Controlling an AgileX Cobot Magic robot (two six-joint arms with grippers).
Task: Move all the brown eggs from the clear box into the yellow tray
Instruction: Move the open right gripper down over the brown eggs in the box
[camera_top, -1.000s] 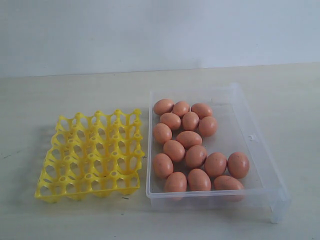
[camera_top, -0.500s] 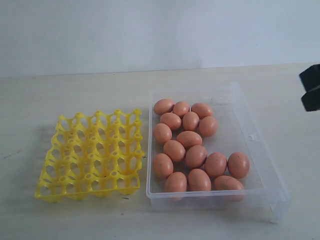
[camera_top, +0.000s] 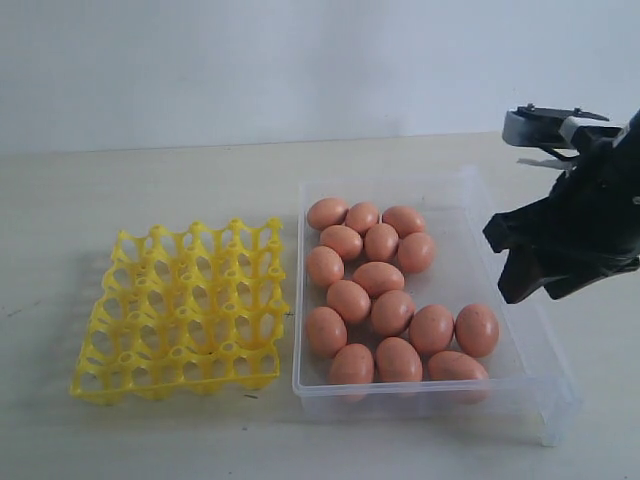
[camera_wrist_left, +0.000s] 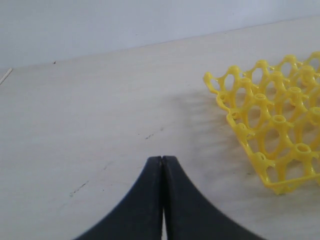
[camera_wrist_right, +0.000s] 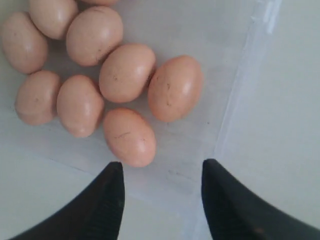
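Note:
Several brown eggs (camera_top: 378, 277) lie loose in the clear box (camera_top: 430, 400), bunched toward its left and front. The yellow tray (camera_top: 180, 310) stands to the left of the box, and all its cups are empty. My right gripper (camera_top: 505, 262) hangs over the right side of the box, open, with nothing between its fingers. In the right wrist view this gripper (camera_wrist_right: 162, 167) is just short of the nearest egg (camera_wrist_right: 130, 137), by the box wall (camera_wrist_right: 235, 100). My left gripper (camera_wrist_left: 162, 159) is shut and empty over bare table, with a corner of the yellow tray (camera_wrist_left: 278, 120) to one side.
A pale wooden table (camera_top: 150, 190) carries everything, and a plain white wall rises behind it. The right part of the box floor (camera_top: 470, 265) holds no eggs. Bare table lies around the tray and in front of the box.
My right arm has come in from the right edge of the exterior view and now hangs over the box's right side. Eggs, box and tray have not moved.

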